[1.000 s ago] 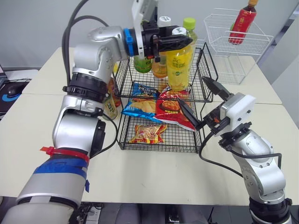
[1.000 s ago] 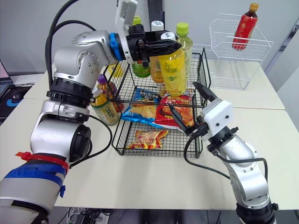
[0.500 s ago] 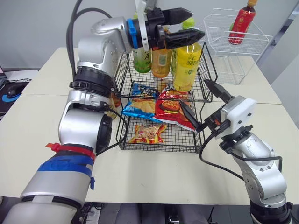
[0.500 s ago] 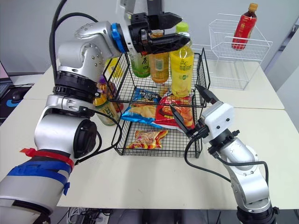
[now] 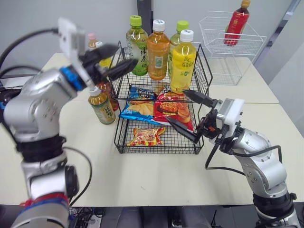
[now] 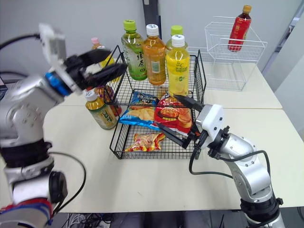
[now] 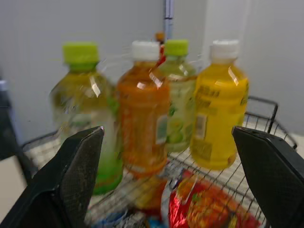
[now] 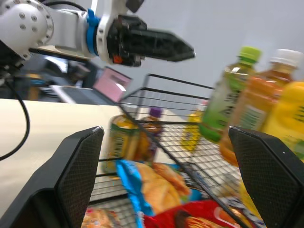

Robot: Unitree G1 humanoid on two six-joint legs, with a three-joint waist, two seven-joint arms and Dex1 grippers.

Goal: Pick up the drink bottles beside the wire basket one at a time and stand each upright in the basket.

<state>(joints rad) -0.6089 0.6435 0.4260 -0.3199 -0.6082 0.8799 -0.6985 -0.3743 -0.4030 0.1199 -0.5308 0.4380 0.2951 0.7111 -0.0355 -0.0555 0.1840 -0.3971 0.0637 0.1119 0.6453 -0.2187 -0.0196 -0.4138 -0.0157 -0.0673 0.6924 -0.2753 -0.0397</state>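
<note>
Ahead of the left claw [image 5: 128, 54], on the upper shelf of the black wire basket [image 5: 156, 152], four drink bottles stand upright. From nearest the claw outward they are a green tea bottle [image 5: 136, 45] with a lime cap, an orange drink [image 5: 157, 50] with a white cap, a pale green bottle [image 5: 180, 32] set further back, and a yellow drink [image 5: 183, 61] with a white cap. This claw hangs by the basket's left upper rim with its two black fingers [image 7: 76, 175] spread wide and nothing between them.

Below it, a brown tea bottle [image 5: 102, 107] stands on the table [image 5: 142, 180] just beside the basket's left wall. A dark bottle with a purple cap [image 6: 105, 93] stands behind that one, and a pink-capped bottle [image 6: 96, 43] stands further back.

The right claw [image 5: 175, 105] is at the basket's right front, fingers wide apart and empty. Behind its gap lies a red snack bag [image 5: 172, 102], with a blue chip bag [image 5: 137, 107] beyond it and a small orange packet [image 5: 146, 137] on the lower shelf. Its upper fingertip is near the yellow drink's base; whether they touch is unclear.
</note>
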